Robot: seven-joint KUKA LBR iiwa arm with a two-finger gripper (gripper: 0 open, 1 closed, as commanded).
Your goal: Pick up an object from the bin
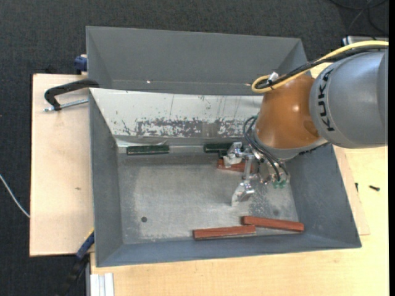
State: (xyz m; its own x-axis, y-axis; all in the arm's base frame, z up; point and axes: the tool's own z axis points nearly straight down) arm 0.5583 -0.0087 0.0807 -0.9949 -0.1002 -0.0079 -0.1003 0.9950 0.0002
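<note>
Right of bin (185, 54) centre, the gripper (244, 193) hung low over bare floor, under the orange wrist cover (284, 116). I couldn't tell how wide it was set, since wrist hardware and cables cluttered the tip. I saw nothing gripped.

Candidates:
- The small reddish piece (222, 163) was just beside the gripper on its far side, close to the back wall.
- Two red-brown bars lay along the near wall, the long one (222, 232) flat and the shorter one (274, 225) with its left end resting over the long one's right end. Both were near the tip but apart from it.
- A dark green bar (148, 149) and a shorter dark bar (217, 147) sat tight against the foot of the back wall.
- A small dark speck (144, 220) lay on the floor well to the left.

My read was that the pick hadn't been made and the tip wasn't over any object.

Risks from there:
- Closing in place would likely have grabbed air or scraped the floor.
- The reddish piece sat partly under the wrist, so a descent could have knocked it rather than straddled it.
- The bars hugged the walls, so one side of the gripper could have hit the sloped sheet metal before seating.
- With the red-brown bars overlapping, lifting one could have dragged or flipped the other.
</note>
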